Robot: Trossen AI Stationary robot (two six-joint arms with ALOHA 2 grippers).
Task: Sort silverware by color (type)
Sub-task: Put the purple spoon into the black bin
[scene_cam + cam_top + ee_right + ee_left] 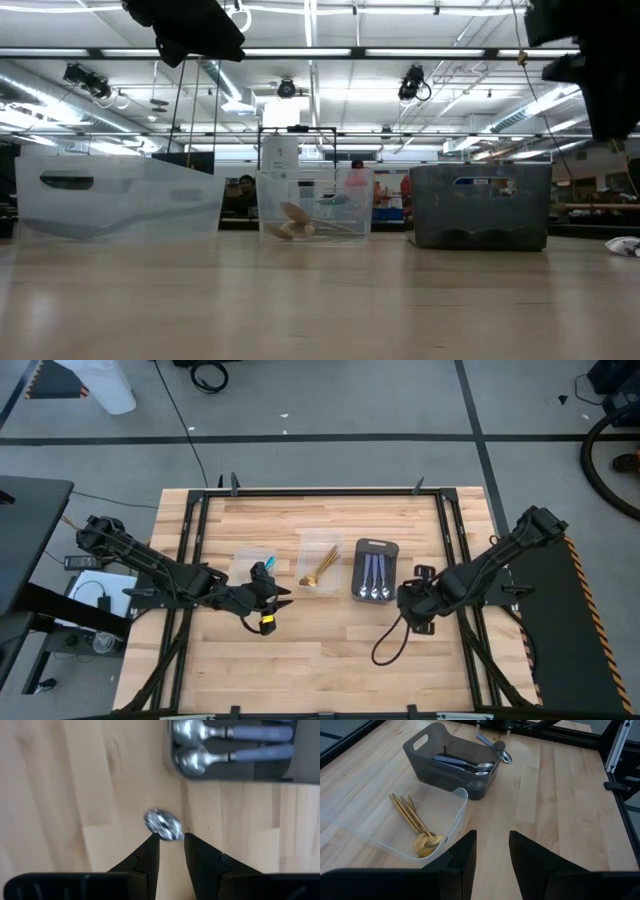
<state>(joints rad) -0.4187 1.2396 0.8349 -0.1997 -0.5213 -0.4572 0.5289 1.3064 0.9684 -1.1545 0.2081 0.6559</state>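
Fingers of the right gripper are above 1 silver spoon beside the grey tray.

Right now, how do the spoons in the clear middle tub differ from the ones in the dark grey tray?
The spoons in the clear tub are gold all over; the spoons in the grey tray have silver bowls and blue-purple handles. The gold ones fan out loosely at an angle across the tub floor, while the tray ones lie side by side, lined up with the tray. Both sets are slim spoons lying flat.
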